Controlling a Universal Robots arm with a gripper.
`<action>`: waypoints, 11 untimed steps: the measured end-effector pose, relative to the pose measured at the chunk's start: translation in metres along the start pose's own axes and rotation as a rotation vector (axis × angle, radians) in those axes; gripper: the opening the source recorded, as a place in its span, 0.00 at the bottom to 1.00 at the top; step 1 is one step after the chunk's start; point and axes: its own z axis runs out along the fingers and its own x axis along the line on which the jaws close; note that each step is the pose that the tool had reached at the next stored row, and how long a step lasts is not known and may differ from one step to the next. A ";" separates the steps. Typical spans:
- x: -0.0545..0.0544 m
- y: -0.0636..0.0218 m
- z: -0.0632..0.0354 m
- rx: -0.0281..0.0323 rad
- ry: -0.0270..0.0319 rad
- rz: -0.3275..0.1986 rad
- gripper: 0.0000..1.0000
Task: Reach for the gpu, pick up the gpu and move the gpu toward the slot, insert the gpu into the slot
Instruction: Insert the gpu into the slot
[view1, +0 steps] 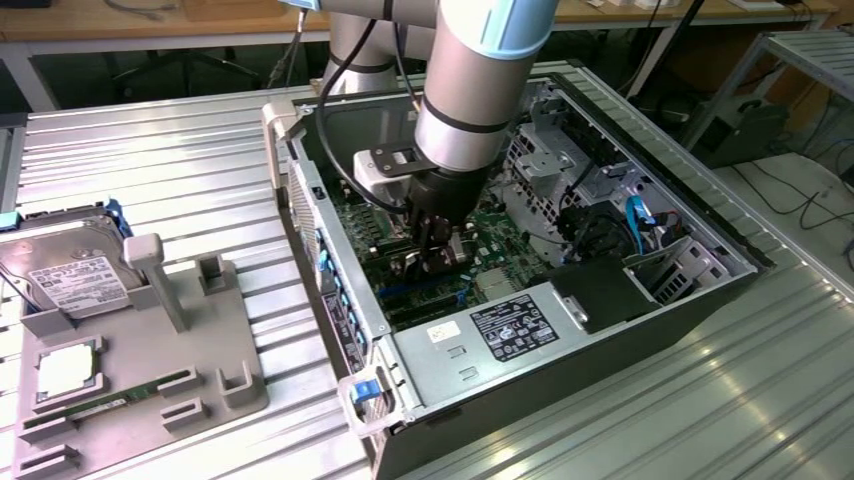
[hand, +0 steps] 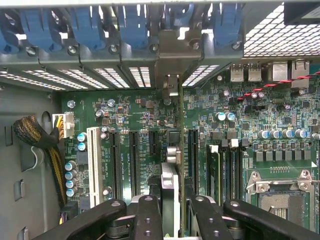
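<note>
gpu (hand: 172, 150): thin dark card seen edge-on, silvery bracket at its far end, standing upright over the motherboard (hand: 250, 115).
Room: inside the open case (view1: 694, 225), tight between the connector rows.
gripper (hand: 172, 212): fingers clamped on the card's near end.

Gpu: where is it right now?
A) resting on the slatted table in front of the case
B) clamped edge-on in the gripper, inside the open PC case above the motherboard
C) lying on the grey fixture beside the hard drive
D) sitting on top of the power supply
B: the wrist view shows the gpu edge-on between the gripper fingers over the motherboard, and the exterior view has the gripper down inside the PC case.
</note>
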 end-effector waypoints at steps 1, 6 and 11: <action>0.000 0.0000 0.0000 0.0000 0.0000 -0.001 0.27; -0.001 0.0001 0.0000 -0.0001 0.0002 -0.003 0.27; -0.001 0.0003 0.0000 -0.0001 0.0002 -0.006 0.27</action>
